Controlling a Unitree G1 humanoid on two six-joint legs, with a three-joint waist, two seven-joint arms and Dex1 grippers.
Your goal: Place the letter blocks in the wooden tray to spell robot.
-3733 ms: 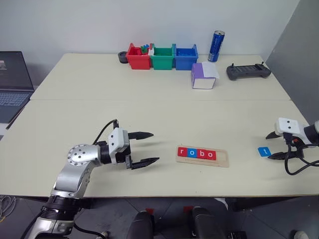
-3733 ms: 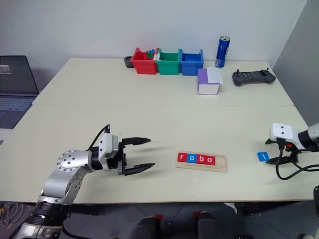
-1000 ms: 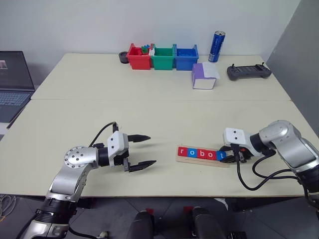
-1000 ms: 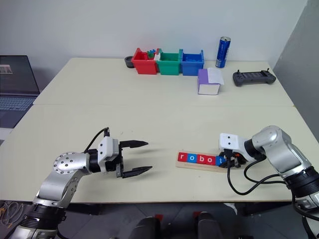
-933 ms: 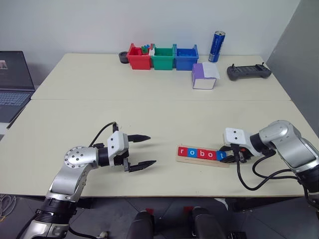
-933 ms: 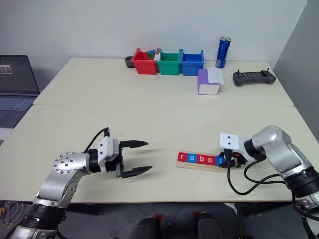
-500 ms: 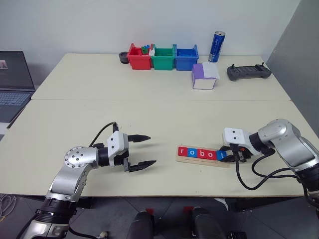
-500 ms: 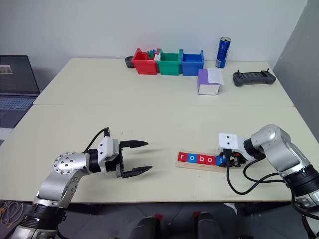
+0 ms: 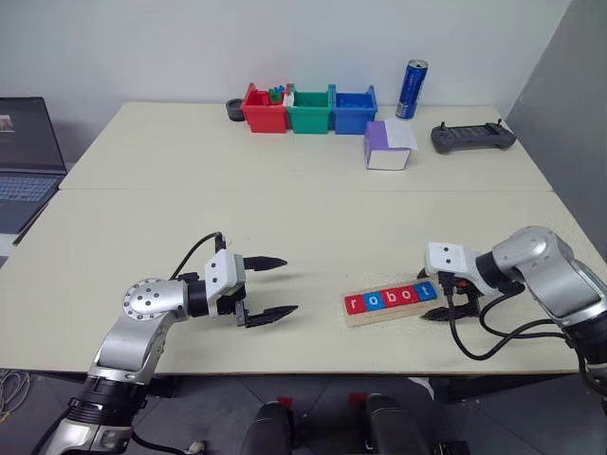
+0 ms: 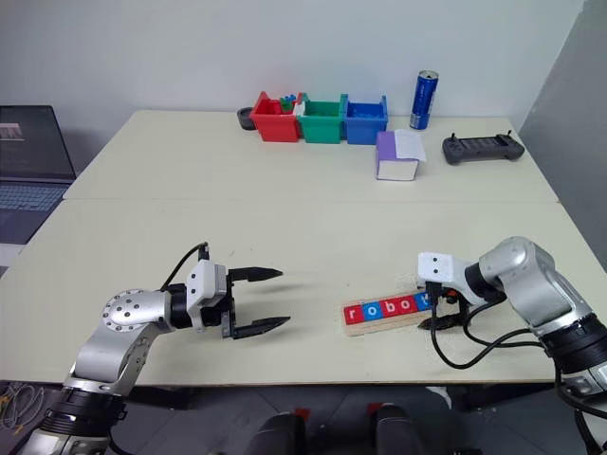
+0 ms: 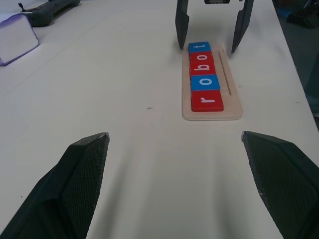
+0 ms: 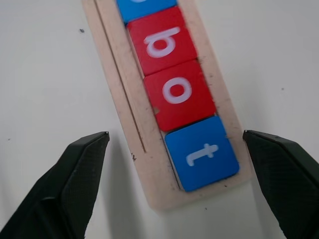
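Five letter blocks lie in a row in the wooden tray near the table's front edge and read r, o, b, o, t. They are red, blue, red, red and a blue t block at the right end. My right gripper is open, one finger on each side of that end of the tray, touching nothing. My left gripper hovers open and empty to the left of the tray, pointing at it.
Red, green and blue bins stand at the back, with a blue can, a purple-and-white box and a black controller to their right. A laptop sits off the table's left side.
My right gripper has opened and let go of the t block, which now lies in the tray. The tray has turned slightly, its right end swinging away from me. The left arm stayed still.
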